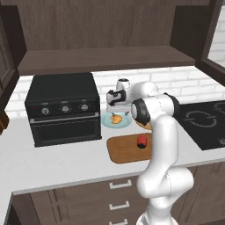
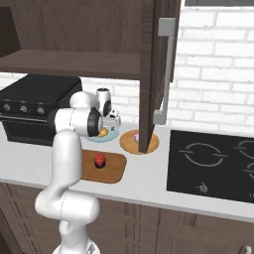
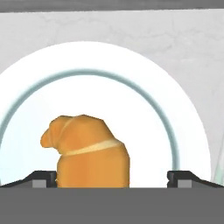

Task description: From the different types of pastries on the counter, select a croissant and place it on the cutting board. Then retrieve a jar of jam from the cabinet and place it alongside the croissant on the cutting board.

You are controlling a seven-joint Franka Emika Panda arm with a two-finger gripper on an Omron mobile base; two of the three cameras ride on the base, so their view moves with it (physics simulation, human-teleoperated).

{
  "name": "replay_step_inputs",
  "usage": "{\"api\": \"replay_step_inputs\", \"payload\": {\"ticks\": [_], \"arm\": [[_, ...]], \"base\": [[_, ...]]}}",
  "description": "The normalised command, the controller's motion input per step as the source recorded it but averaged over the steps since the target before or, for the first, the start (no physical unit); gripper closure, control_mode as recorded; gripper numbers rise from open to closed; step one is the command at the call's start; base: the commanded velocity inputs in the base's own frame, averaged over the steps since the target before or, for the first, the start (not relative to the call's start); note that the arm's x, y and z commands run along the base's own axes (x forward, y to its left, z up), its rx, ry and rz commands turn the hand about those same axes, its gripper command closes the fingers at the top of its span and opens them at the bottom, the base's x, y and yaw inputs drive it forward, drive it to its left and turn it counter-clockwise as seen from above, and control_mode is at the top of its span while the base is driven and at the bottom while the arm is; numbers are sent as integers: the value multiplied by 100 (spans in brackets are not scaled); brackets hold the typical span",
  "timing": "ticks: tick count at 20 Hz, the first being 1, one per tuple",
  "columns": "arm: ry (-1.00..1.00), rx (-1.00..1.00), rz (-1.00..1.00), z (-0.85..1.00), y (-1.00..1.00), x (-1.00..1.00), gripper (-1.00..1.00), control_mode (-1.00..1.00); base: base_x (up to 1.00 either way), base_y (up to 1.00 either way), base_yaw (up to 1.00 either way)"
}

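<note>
My gripper (image 3: 112, 178) hangs straight over the croissant (image 3: 87, 151), 2 fingers spread apart flanking its long axis, gripping nothing.

Glossy white rounded arm segments, dark joint rings, and a black-and-white hand (image 1: 115, 107).

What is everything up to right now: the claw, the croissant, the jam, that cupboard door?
gripper: open, fingers either side of the croissant
croissant: lying on the white plate, not lifted
jar of jam: upright on the cutting board
cabinet door: swung open
</note>
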Motion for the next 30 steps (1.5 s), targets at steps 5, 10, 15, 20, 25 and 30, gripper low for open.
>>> {"api": "replay_step_inputs", "payload": {"ticks": [5,10,15,20,25,30], "arm": [[0,0,0,-5,10,0,-100,-100],[3,0,1,-10,24,5,-100,-100],[8,0,3,-11,-5,0,-100,-100],[3,0,2,-3,0,0,-100,-100],[5,0,0,-27,2,0,-100,-100],[4,0,0,-18,1,0,100,-100]], "base": [[0,0,0],[0,0,0],[0,0,0],[0,0,0],[0,0,0],[0,0,0]]}}
